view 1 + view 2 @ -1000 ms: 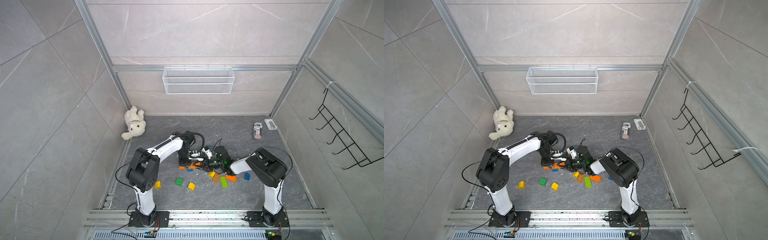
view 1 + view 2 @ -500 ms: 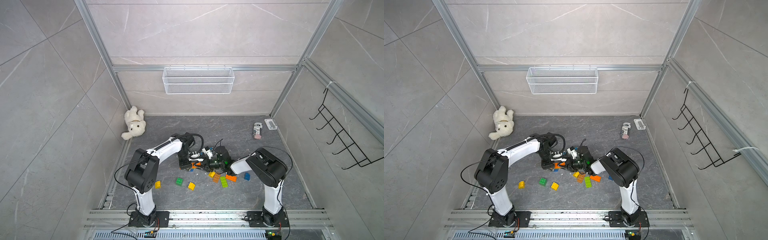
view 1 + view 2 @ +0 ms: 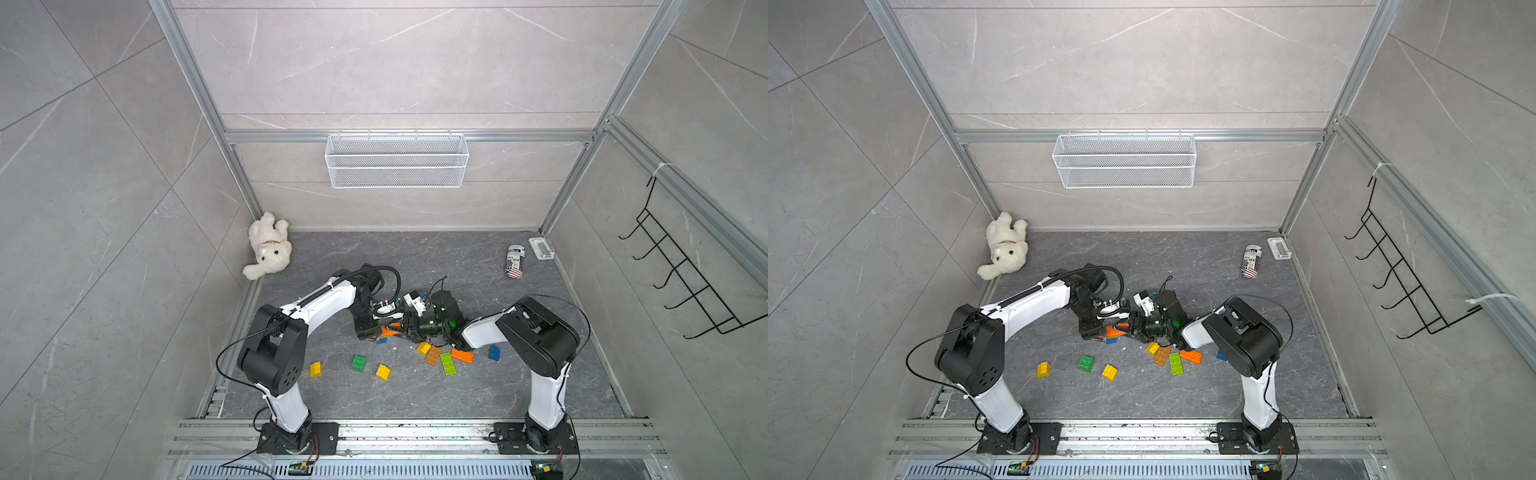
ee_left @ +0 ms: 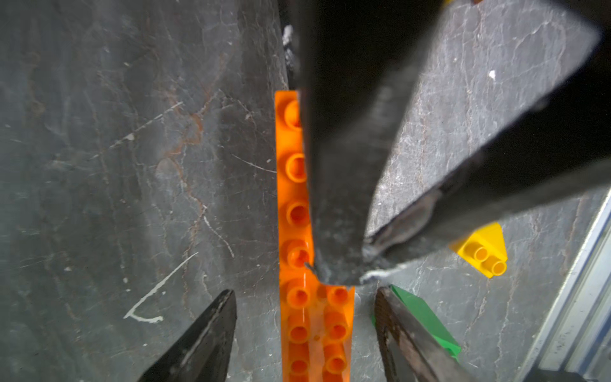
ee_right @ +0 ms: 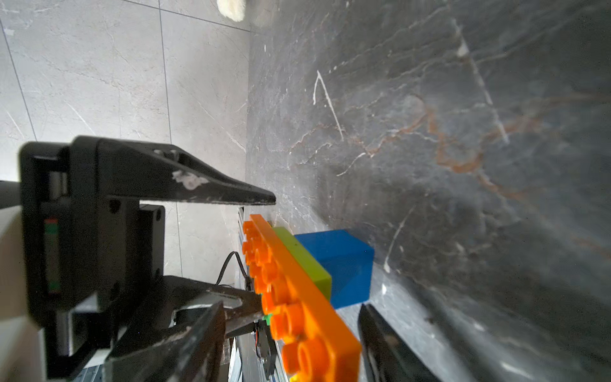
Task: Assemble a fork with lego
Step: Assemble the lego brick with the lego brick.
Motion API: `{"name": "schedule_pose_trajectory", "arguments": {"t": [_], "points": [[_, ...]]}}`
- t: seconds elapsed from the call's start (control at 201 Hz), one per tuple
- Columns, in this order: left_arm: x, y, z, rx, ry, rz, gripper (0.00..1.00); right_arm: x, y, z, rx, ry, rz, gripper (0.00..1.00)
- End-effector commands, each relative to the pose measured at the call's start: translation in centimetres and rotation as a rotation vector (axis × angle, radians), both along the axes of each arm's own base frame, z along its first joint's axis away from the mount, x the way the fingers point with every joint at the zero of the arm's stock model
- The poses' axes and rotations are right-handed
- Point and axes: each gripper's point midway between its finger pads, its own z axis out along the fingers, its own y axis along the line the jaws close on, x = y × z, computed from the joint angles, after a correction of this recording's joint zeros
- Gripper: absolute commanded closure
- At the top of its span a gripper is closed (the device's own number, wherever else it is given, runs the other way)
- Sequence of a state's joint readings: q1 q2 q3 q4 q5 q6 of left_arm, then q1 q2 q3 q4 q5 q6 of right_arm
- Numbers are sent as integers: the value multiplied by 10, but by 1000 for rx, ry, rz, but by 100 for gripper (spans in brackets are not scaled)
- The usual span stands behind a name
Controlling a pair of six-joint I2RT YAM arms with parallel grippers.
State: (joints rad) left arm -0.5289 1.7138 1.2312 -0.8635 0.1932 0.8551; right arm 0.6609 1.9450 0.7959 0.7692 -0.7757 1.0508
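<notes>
In both top views the two black wrists (image 3: pixel 436 320) hide most of the long orange studded lego plate (image 3: pixel 387 331). In the left wrist view the black fingers (image 4: pixel 337 165) of the right gripper (image 5: pixel 292 306) cover one row of its studs. The plate sits on a lime brick (image 5: pixel 304 261) and a blue brick (image 5: pixel 344 264) near the middle of the dark grey floor (image 3: pixel 415 395); the jaws of the left gripper (image 4: pixel 304 291) stand apart on both sides without touching it, and the right jaws stand apart around it. The letters on the small white can (image 3: pixel 515 261) near the far right corner are too small to read.
</notes>
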Motion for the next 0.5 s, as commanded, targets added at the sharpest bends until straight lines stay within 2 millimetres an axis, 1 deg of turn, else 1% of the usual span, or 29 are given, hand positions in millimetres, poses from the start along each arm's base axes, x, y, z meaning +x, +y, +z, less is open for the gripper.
{"name": "schedule_pose_trajectory", "arguments": {"t": [0.0, 0.144, 0.239, 0.309, 0.453, 0.493], "points": [[6, 1, 22, -57, -64, 44, 24, -4, 1, 18, 26, -71, 22, 33], [7, 11, 32, -102, -91, 112, 22, -11, -9, 8, -21, -77, 21, 33], [6, 17, 41, -148, -103, 168, 21, -16, -22, -2, -85, -81, 14, 33], [10, 21, 51, -203, -138, 223, 21, -19, -31, -8, -132, -83, 11, 32], [16, 33, 75, -339, -196, 363, 21, -23, -47, -8, -195, -104, 6, 32], [23, 38, 82, -361, -227, 434, 21, -25, -51, -7, -224, -119, 9, 33]]}}
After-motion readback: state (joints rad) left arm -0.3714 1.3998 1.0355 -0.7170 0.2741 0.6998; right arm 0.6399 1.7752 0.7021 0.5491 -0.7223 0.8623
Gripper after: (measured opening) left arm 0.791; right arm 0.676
